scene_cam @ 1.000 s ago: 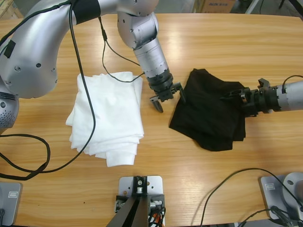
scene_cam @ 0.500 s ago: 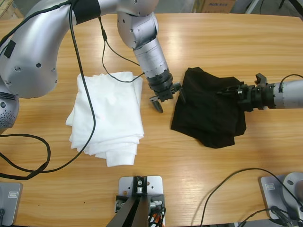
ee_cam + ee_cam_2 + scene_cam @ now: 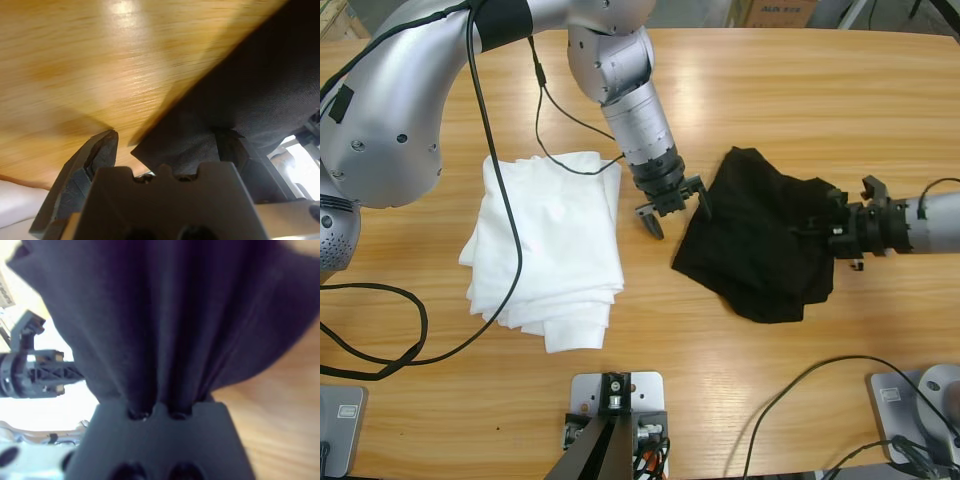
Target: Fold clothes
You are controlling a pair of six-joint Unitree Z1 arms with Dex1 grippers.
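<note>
Risk of black shirt (image 3: 760, 235) slipping: right gripper (image 3: 838, 232) clenched at its 3 o'clock edge, left gripper (image 3: 672, 207) released at 9 o'clock.

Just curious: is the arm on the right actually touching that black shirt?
Touching. In the right wrist view the black shirt bunches straight into the right gripper.

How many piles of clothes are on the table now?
2. A white pile lies left of the middle; a black shirt lies to its right, between the two grippers. More layers may be hidden inside.
</note>
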